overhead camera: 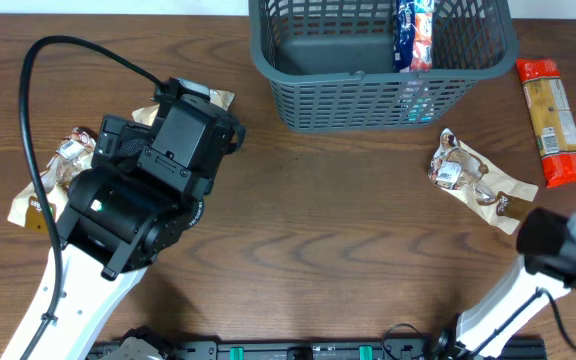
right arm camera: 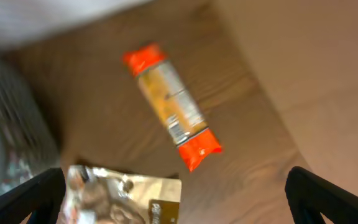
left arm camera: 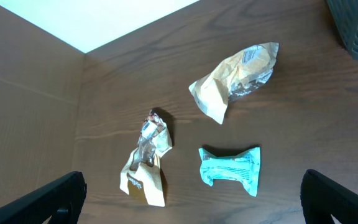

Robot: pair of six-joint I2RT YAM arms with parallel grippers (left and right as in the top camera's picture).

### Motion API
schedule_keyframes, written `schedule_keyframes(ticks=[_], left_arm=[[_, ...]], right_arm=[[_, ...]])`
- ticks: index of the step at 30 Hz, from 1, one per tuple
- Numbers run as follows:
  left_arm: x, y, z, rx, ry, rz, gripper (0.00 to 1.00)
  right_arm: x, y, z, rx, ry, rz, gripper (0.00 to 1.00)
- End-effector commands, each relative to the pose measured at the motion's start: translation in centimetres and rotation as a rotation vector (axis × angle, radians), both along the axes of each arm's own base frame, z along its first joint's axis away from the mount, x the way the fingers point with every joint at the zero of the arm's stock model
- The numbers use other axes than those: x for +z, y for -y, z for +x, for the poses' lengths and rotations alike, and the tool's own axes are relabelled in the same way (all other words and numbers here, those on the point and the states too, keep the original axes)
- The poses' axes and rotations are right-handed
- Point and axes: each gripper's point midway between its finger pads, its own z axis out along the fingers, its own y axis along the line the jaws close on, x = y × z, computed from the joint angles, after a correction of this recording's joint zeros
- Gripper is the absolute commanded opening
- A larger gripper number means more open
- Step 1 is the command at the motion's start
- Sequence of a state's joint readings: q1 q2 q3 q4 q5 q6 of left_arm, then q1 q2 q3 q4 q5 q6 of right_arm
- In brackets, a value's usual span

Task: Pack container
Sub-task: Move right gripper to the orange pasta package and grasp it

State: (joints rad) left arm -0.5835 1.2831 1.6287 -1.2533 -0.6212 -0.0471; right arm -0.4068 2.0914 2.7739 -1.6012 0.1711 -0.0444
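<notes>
packing is seemingly only being started: one packet [overhead camera: 414, 35] is being carried in the basket [overhead camera: 368, 100] at the top centre of the overhead view, five more are lying on the table [overhead camera: 318, 220], and the left claw [left arm camera: 194, 199] and right claw [right arm camera: 179, 199] are being shown wide open and empty.

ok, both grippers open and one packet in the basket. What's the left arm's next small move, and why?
Probably lower the left gripper straight onto the teal packet. The jaws stand wide with nothing in them, and that packet lies flat on the table nearest the gap between them, touching no other packet. The basket still shows bare floor to take it.
</notes>
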Motion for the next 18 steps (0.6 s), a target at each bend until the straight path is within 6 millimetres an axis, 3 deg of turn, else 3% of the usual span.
schedule_keyframes(ticks=[1, 11, 18], left_arm=[[0.5, -0.3, 0.1, 0.01, 0.013, 0.009, 0.99], [0.2, -0.6, -0.3, 0.01, -0.013, 0.026, 0.99], [0.2, -0.6, -0.3, 0.01, -0.012, 0.026, 0.99]], right_arm=[[-4.0, 0.7, 1.9, 0.211, -0.111, 0.01, 0.99], [-12.5, 7.1, 3.0, 0.282, -0.294, 0.006, 0.99], [-20.1, 8.7, 4.0, 0.33, -0.381, 0.101, 0.99]])
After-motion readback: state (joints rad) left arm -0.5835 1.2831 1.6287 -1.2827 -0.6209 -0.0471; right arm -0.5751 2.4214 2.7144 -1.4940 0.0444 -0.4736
